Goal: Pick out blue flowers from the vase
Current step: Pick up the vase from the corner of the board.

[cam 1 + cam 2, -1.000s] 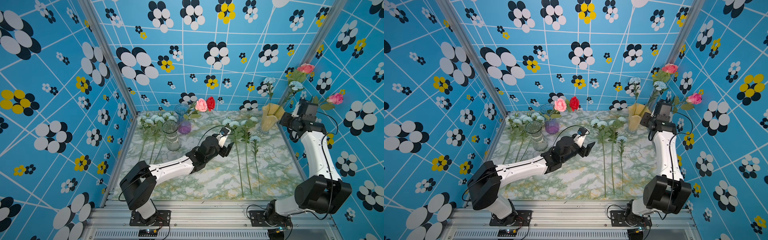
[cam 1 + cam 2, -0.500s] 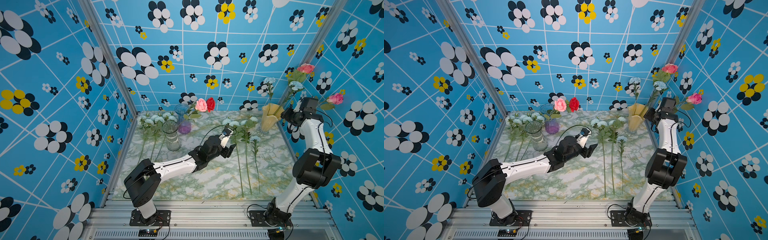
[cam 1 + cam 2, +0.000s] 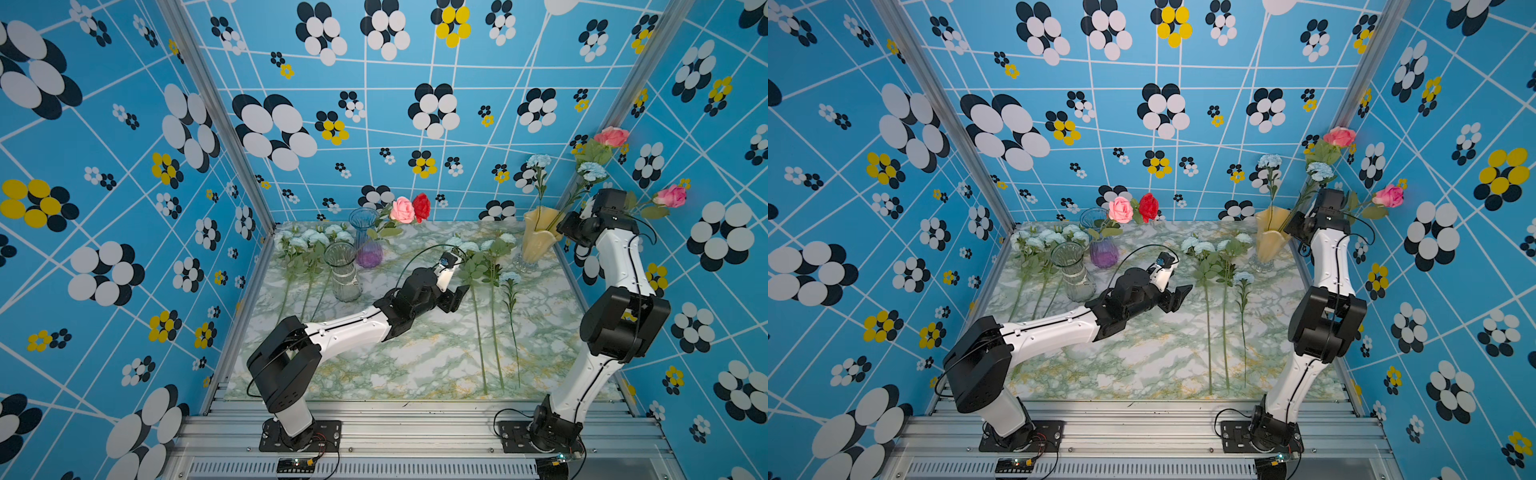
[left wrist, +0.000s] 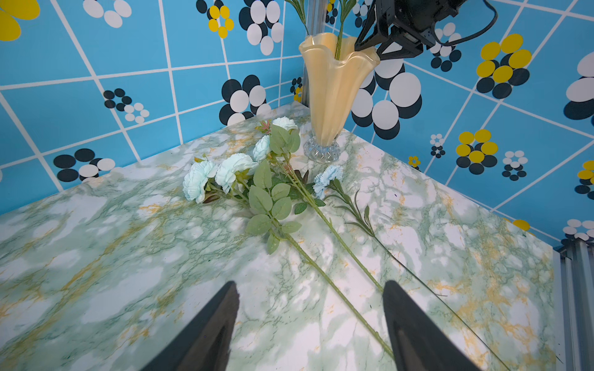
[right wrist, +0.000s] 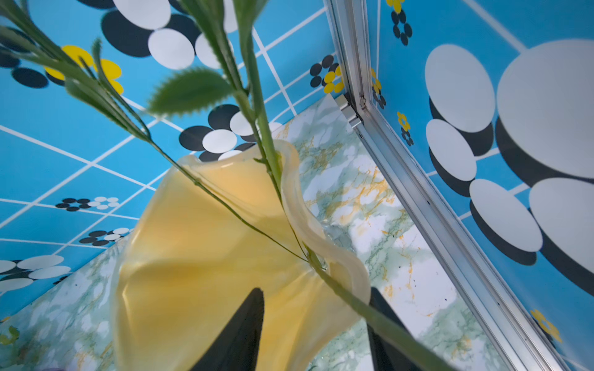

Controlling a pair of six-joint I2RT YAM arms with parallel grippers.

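Since 1 second earlier, my right arm had unfolded its elbow forward and down and brought the right gripper (image 5: 315, 292) to the rim of the yellow vase (image 3: 538, 239), its jaws apart around 1 green stem (image 5: 348, 297) whose bloom I could not identify. I saw 2 blue flowers (image 3: 538, 160) standing in that vase beside 2 pink roses (image 3: 611, 136), and more lying flat on the marble table (image 3: 415, 361). My left gripper (image 4: 310, 284) hung open and empty above their stems.

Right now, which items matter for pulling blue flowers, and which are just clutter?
Job: yellow vase; two blue carnations standing in it; right gripper at its rim; blue flowers already laid out.
Clutter: pink roses; red rose; clear vase; purple vase.
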